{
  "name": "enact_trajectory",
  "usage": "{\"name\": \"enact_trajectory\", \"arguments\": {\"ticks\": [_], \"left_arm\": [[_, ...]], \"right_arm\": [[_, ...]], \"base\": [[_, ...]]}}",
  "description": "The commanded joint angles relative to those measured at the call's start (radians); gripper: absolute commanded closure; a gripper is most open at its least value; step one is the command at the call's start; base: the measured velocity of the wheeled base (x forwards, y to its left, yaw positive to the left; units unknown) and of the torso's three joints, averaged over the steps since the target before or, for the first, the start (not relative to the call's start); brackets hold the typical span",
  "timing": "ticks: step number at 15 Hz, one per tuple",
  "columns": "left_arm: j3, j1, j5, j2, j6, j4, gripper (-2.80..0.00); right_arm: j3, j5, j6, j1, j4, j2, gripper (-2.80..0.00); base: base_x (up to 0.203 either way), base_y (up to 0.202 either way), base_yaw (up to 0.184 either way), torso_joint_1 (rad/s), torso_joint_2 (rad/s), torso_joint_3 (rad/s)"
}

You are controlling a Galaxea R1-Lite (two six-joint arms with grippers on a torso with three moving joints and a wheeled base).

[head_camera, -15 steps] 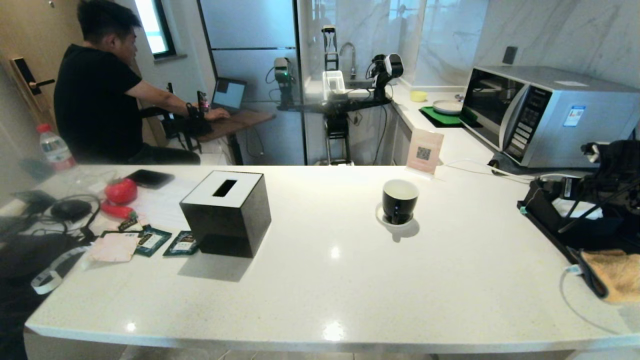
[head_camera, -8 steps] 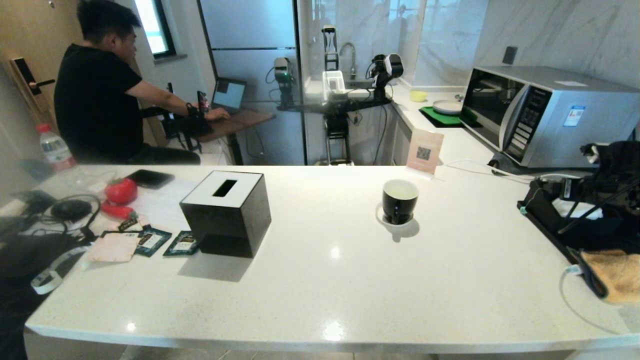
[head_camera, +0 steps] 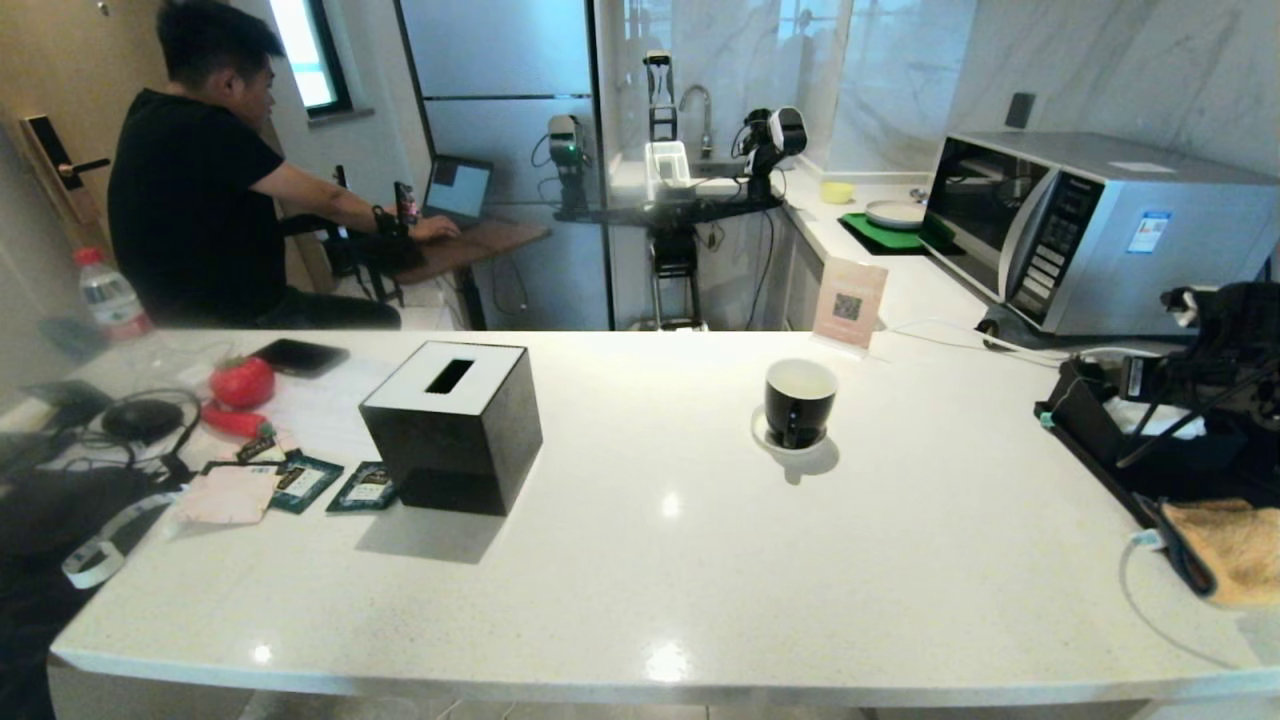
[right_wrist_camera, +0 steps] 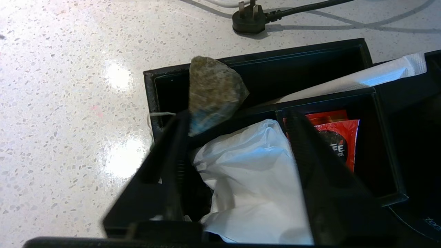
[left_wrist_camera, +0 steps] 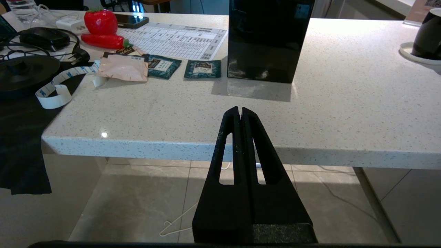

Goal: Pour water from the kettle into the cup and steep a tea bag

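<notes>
The black cup (head_camera: 799,400) stands on its white saucer (head_camera: 826,452) at mid-counter, its inside pale. At the counter's right end, my right gripper (right_wrist_camera: 237,117) reaches into a black tray (right_wrist_camera: 151,96). Its fingers are open and straddle crumpled white tissue (right_wrist_camera: 248,172). The tea bag (right_wrist_camera: 213,89), greyish-brown, leans against the tray's rim by one fingertip (right_wrist_camera: 181,120), and its white string (right_wrist_camera: 162,113) hangs over the wall. In the head view the same gripper (head_camera: 1105,385) shows at the tray (head_camera: 1085,430). My left gripper (left_wrist_camera: 240,109) is shut, parked low before the counter's front edge. The kettle is out of view.
A black cube tissue box (head_camera: 452,425) stands left of centre, with dark green sachets (head_camera: 365,487) beside it. A microwave (head_camera: 1090,230) sits at the back right, with a plug and cord (right_wrist_camera: 249,20) near the tray. Red sachets (right_wrist_camera: 332,137) fill the neighbouring compartment. A person (head_camera: 195,190) sits behind.
My right gripper's fingers have drawn somewhat closer together over the tray. The arms, the cup and everything else on the counter have stayed where they were.
</notes>
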Motion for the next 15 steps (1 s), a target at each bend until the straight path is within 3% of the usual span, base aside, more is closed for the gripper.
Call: {"name": "enact_trajectory", "arguments": {"ticks": [1, 15], "left_arm": [[0.0, 0.0, 0.001, 0.0, -0.001, 0.0, 0.0], [0.0, 0.0, 0.001, 0.0, -0.001, 0.0, 0.0]], "right_arm": [[0.0, 0.001, 0.0, 0.0, -0.002, -0.006, 0.0], [0.007, 0.001, 0.003, 0.0, 0.001, -0.06, 0.0]], "base": [[0.0, 0.0, 0.0, 0.0, 0.0, 0.0], [0.0, 0.0, 0.0, 0.0, 0.0, 0.0]]}}
